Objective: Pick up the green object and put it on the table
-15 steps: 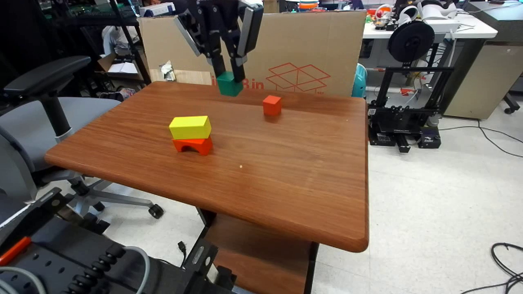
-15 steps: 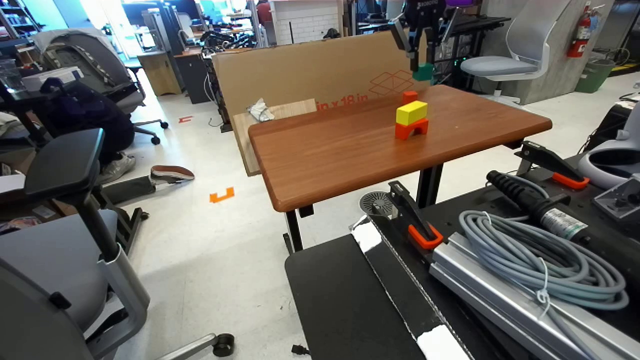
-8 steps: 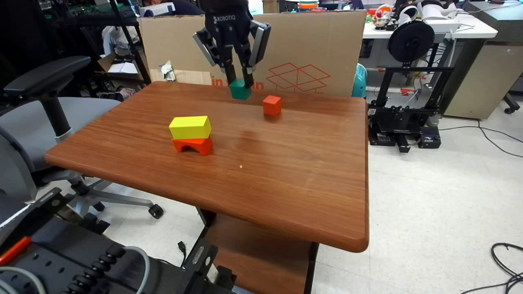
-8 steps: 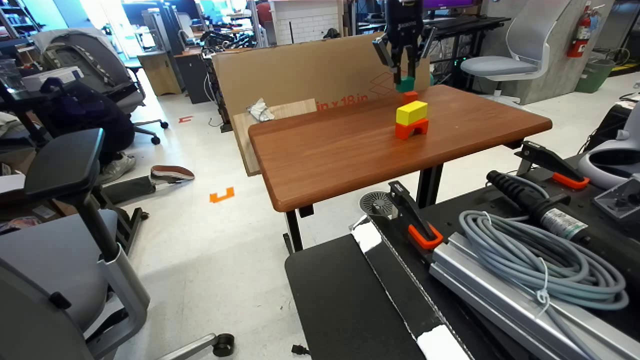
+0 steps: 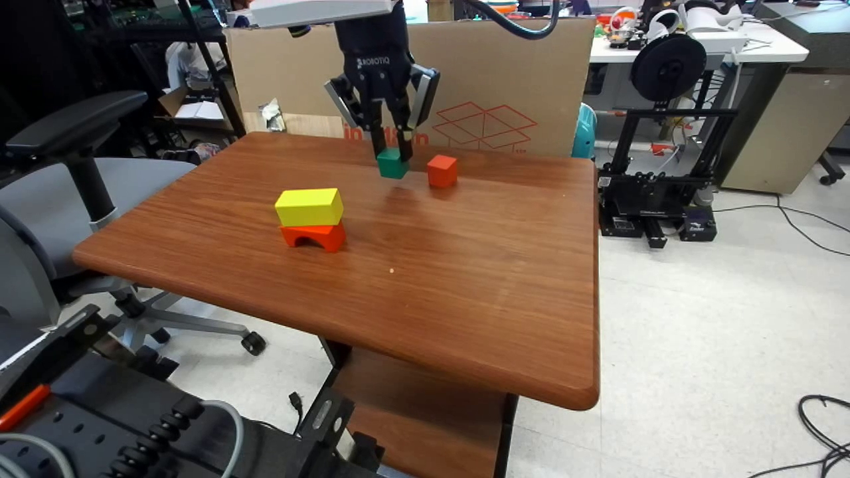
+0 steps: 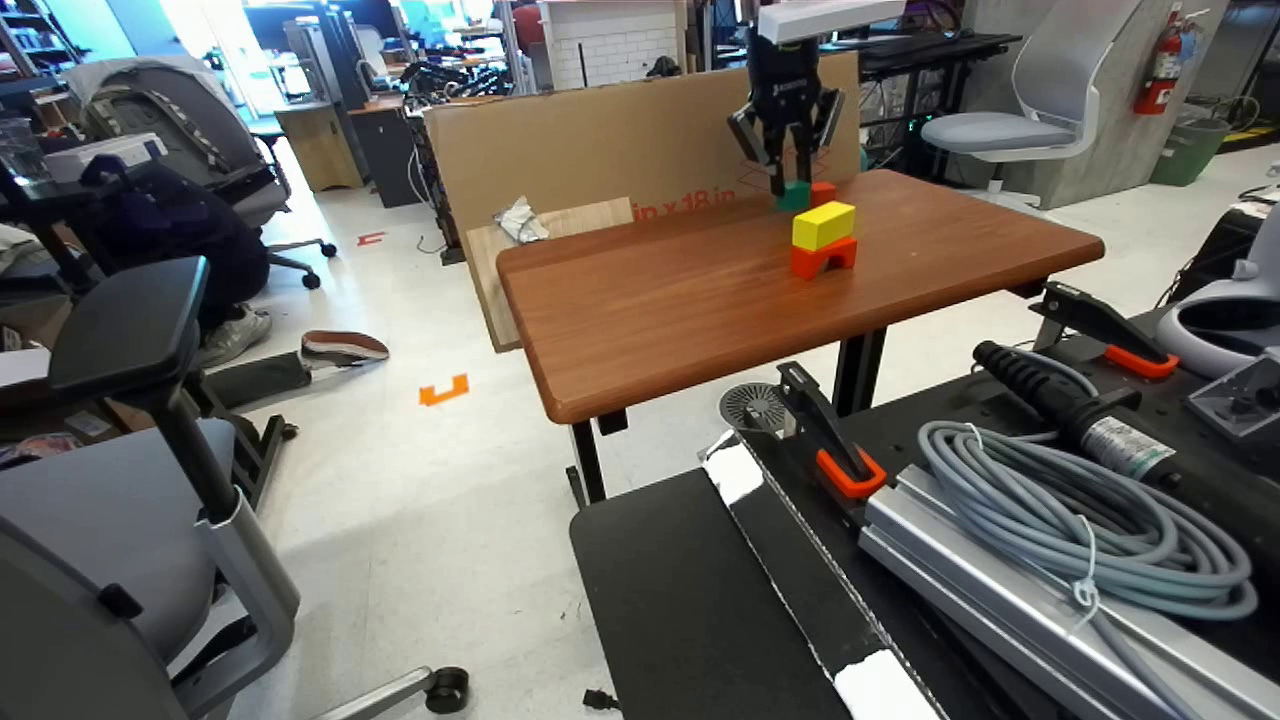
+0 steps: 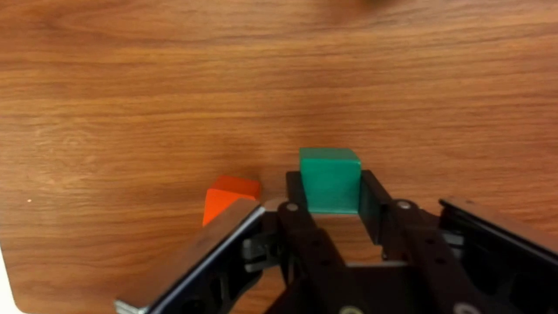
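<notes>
- The gripper [image 5: 392, 153] is clamped on the green block [image 7: 330, 185], its fingers [image 7: 295, 185] against two opposite sides, presumably so the underside is left free for a flat set-down.
- That block is over the table [image 5: 465, 279], close to the edge running along the cardboard sheet [image 5: 505, 79]; whether its underside touches the wood, I cannot tell from these angles.
- The orange cube [image 5: 441, 171] sits by that same edge, near the green block but apart; one finger lies between them, so opening wide could nudge the cube.
- Inward from the tabletop edges, a yellow block [image 5: 309, 208] rests on an orange arch [image 5: 322, 236], whose top serves as its seat.
- The arm's white link [image 5: 322, 10] shows above, and the wrist points almost straight down, a pose that should suit lowering and releasing.
</notes>
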Robot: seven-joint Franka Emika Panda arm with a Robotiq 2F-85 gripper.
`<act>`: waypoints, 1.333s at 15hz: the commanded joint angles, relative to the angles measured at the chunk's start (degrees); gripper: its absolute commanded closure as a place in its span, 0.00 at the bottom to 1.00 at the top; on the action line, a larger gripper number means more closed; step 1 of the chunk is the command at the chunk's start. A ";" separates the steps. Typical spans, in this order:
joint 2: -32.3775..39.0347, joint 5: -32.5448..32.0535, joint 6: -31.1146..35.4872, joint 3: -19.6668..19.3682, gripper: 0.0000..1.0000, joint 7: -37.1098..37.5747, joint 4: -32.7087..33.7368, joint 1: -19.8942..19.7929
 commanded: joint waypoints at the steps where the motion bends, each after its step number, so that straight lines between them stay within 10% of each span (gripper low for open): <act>1: 3.34 0.23 -4.58 0.22 0.91 -1.63 5.82 0.15; 20: 11.35 -0.52 -10.45 -0.79 0.91 -1.89 17.95 0.60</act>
